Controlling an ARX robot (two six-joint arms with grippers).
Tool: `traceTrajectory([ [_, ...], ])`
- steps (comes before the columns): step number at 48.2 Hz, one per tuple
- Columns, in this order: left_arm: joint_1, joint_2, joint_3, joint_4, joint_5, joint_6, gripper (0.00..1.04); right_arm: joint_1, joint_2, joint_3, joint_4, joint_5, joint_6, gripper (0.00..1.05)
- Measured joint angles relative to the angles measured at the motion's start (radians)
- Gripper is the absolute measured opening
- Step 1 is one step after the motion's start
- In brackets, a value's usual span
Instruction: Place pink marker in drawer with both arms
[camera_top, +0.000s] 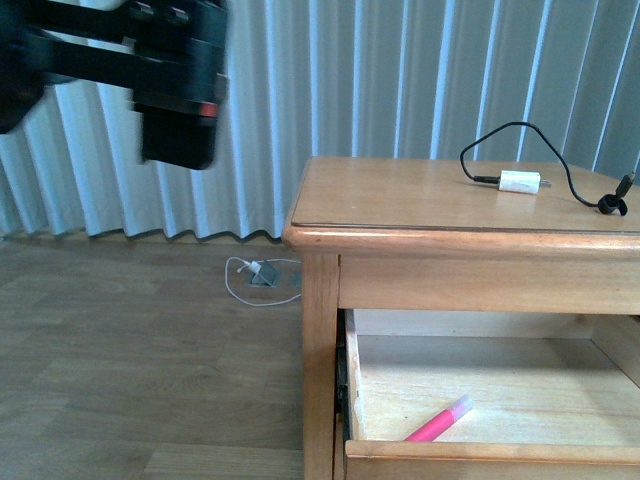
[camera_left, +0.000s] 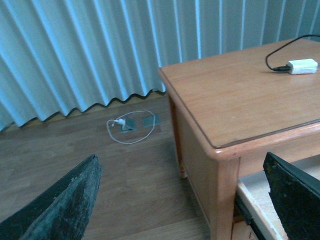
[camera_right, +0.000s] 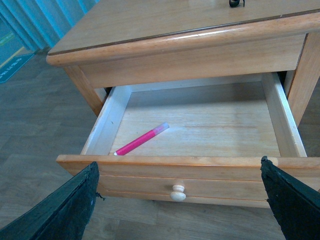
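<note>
- The right claw (camera_right: 177, 162) is spread wide. Its two black fingers (camera_right: 60, 210) stand far apart at the two ends of the drawer's front, and nothing is between them.
- The pink marker (camera_right: 141, 139) is not held. It lies beyond this claw on the pale floor of the open drawer (camera_right: 200, 167), slanted, with one end close to the front board and near a side wall.
- The round knob (camera_right: 178, 192) on the drawer front is just under the middle of the claw and is not touched.
- The left claw (camera_left: 181, 156) is also spread and carries nothing. It hangs in the air beside the corner of the wooden surface (camera_left: 240, 95), well apart from the marker.
- In the front view the marker (camera_top: 438, 420) shows at the lower right, inside the drawer (camera_top: 500, 452).
- On the surface (camera_top: 420, 195), at the upper right of the front view, lie a white charger block (camera_top: 520, 183) and its black cable (camera_top: 480, 140).
- Behind is a pale pleated curtain (camera_top: 400, 70). On the wooden floor (camera_top: 130, 350) lies a white cable (camera_top: 262, 278).
- The left arm (camera_top: 175, 90) is raised at the upper left of the front view, blurred.
</note>
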Motion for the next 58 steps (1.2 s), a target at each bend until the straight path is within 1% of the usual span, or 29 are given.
traceTrajectory([
  [5, 0.054, -0.148, -0.102, -0.043, -0.01, -0.041, 0.99, 0.0, 0.0, 0.0, 0.0, 0.0, 0.0, 0.96],
  [9, 0.091, -0.263, -0.181, -0.094, -0.036, -0.074, 0.99, 0.0, 0.0, 0.0, 0.0, 0.0, 0.0, 0.96],
  [17, 0.13, -0.473, -0.312, -0.218, -0.067, -0.143, 0.99, 0.0, 0.0, 0.0, 0.0, 0.0, 0.0, 0.96],
  [25, 0.162, -0.641, -0.394, -0.342, -0.112, -0.212, 0.99, 0.0, 0.0, 0.0, 0.0, 0.0, 0.0, 0.96],
  [30, 0.161, -0.706, -0.422, -0.357, -0.117, -0.246, 0.99, 0.0, 0.0, 0.0, 0.0, 0.0, 0.0, 0.96],
  [42, 0.161, -0.71, -0.424, -0.357, -0.116, -0.261, 0.99, 0.0, 0.0, 0.0, 0.0, 0.0, 0.0, 0.96],
  [43, 0.166, -0.713, -0.426, -0.354, -0.103, -0.255, 0.97, 0.0, 0.0, 0.0, 0.0, 0.0, 0.0, 0.96],
  [46, 0.198, -0.732, -0.447, -0.333, 0.002, -0.222, 0.87, 0.0, 0.0, 0.0, 0.0, 0.0, 0.0, 0.96],
  [48, 0.216, -0.748, -0.464, -0.33, 0.045, -0.211, 0.8, 0.0, 0.0, 0.0, 0.0, 0.0, 0.0, 0.96],
  [56, 0.273, -0.805, -0.523, -0.33, 0.104, -0.189, 0.49, 0.0, 0.0, 0.0, 0.0, 0.0, 0.0, 0.96],
  [58, 0.309, -0.821, -0.533, -0.333, 0.164, -0.187, 0.42, 0.0, 0.0, 0.0, 0.0, 0.0, 0.0, 0.96],
])
